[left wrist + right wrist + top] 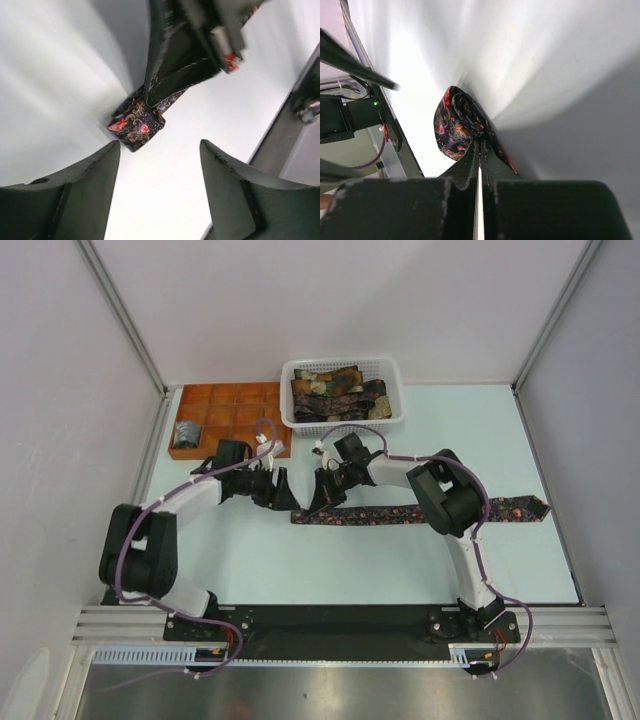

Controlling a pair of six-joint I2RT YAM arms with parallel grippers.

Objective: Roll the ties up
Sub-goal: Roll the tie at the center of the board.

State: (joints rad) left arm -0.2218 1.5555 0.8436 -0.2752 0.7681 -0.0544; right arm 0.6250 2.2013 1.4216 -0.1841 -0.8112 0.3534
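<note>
Nearest you, both arm bases sit at the table's [400,570] near edge, arms reaching in toward the middle.

Your right gripper [322,495] is clenched on the rolled end of the dark tie [390,514]. In the right wrist view its fingers [470,165] meet with only a thin slit between them, the small roll [455,125] of black fabric with pink-red and gold paisley sitting just past the tips, pinched at its edge.

Your left gripper [283,492] is released. In the left wrist view its fingers [95,175] stand well apart, nothing between them, with the same roll [136,125] lying on the table ahead of the gap, under the right gripper's tips.

From the roll, the rest of the dark tie runs flat to the right across the table, passing under the right arm, its pointed end [530,508] near the right edge.

Farther back: an orange compartment tray [240,400] on the left, one dark rolled item [187,433] in a near-left compartment. Beside it on the right, a white mesh basket [343,418] holds a heap of green-gold-brown ties [338,395].
</note>
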